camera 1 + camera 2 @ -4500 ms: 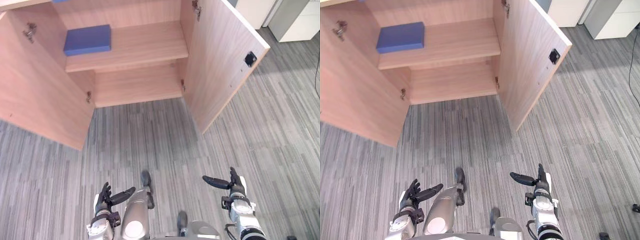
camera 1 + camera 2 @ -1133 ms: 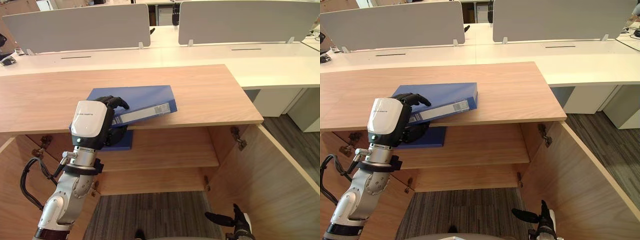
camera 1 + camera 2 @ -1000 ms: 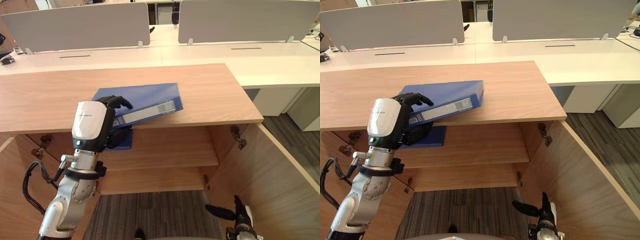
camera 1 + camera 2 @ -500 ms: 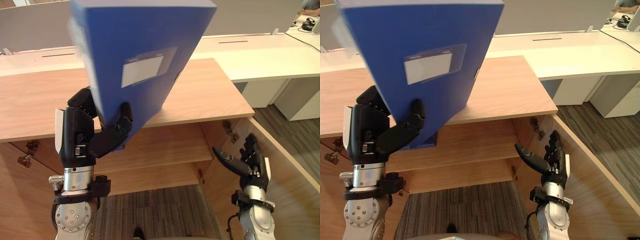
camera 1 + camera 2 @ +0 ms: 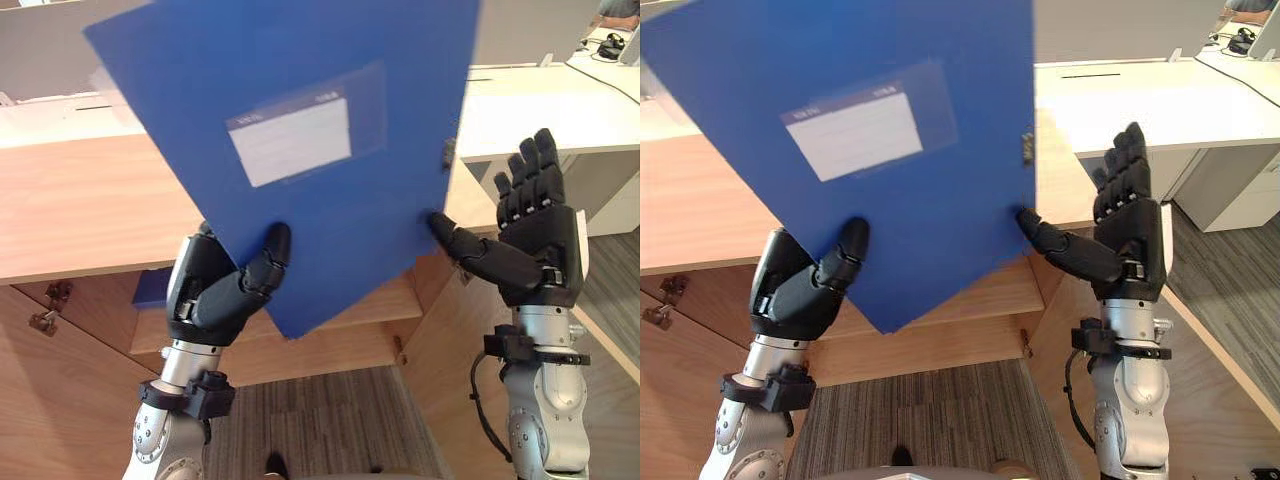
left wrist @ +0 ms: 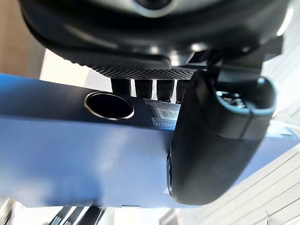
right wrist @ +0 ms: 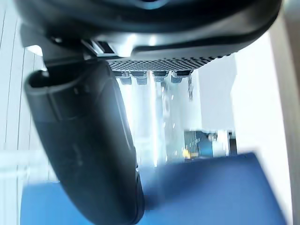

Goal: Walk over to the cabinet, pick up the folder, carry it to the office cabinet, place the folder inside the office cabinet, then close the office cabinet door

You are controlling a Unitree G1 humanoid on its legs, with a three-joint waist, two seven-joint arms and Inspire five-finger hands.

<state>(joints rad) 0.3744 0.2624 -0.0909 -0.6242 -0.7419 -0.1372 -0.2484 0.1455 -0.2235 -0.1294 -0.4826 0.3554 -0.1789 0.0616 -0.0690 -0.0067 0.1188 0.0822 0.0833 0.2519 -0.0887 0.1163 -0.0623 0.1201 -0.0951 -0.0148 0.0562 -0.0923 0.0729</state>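
The left hand (image 5: 215,292) was clamped on the lower corner of the folder (image 5: 330,230), thumb on its front. The right hand (image 5: 532,240) stood with fingers straight, thumb tip touching the folder's edge. Blue, tilted, white-labelled, the folder hung before the wooden cabinet (image 5: 80,210).

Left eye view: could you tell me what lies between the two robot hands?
Both eye views show the flat blue white-labelled folder there: the left robot hand grips its lower edge, the right robot hand touches its side with its thumb.
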